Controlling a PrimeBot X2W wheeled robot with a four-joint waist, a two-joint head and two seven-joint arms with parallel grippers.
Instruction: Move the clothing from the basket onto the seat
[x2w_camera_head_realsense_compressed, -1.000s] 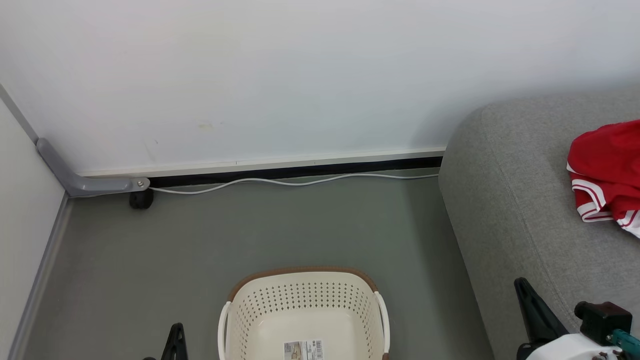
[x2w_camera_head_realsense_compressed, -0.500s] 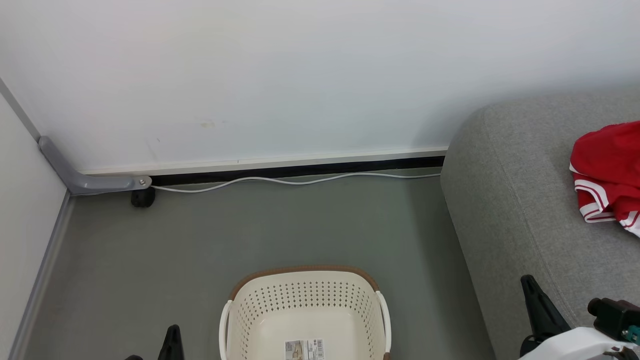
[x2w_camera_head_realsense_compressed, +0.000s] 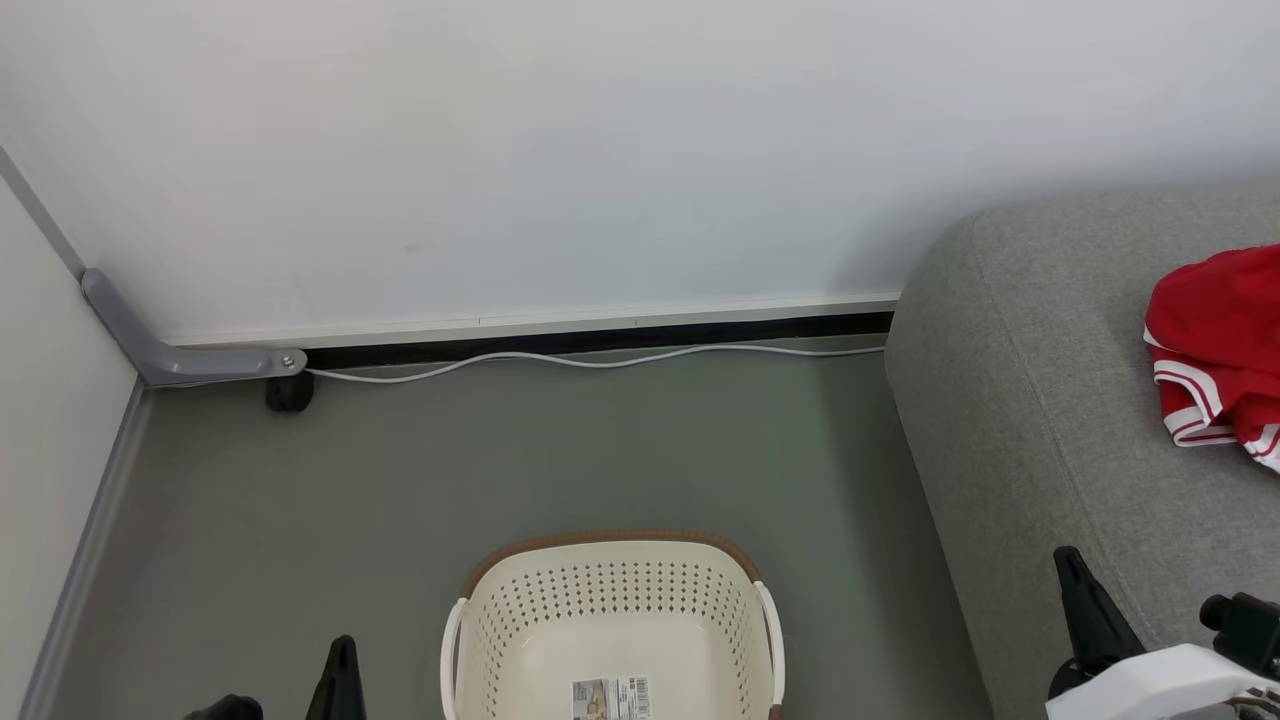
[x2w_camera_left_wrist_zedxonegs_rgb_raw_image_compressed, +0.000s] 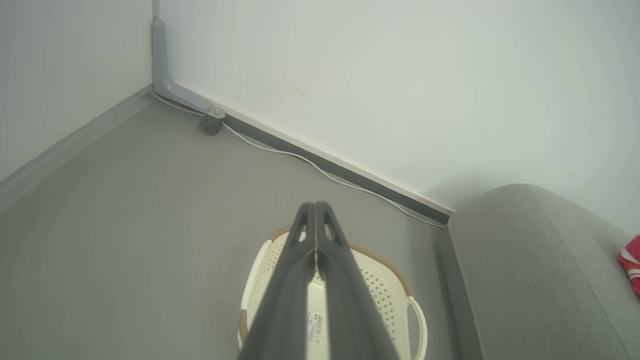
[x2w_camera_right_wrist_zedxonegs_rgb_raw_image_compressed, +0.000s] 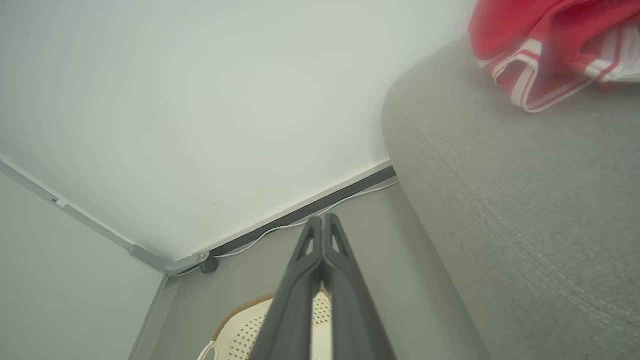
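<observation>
Red clothing (x2w_camera_head_realsense_compressed: 1215, 350) with white stripes lies bunched on the grey seat (x2w_camera_head_realsense_compressed: 1050, 430), well apart from the cream basket (x2w_camera_head_realsense_compressed: 610, 600). The basket stands on the grey floor (x2w_camera_head_realsense_compressed: 500, 460) near the seat's rounded end, with the label sticker (x2w_camera_head_realsense_compressed: 610, 697) on its bottom exposed. Left gripper (x2w_camera_left_wrist_zedxonegs_rgb_raw_image_compressed: 316, 210): fingers pressed together tip to tip, low and just left of the basket in the head view; right gripper (x2w_camera_right_wrist_zedxonegs_rgb_raw_image_compressed: 322, 220): fingers likewise pressed together, held by the seat's near edge, short of the clothing.
</observation>
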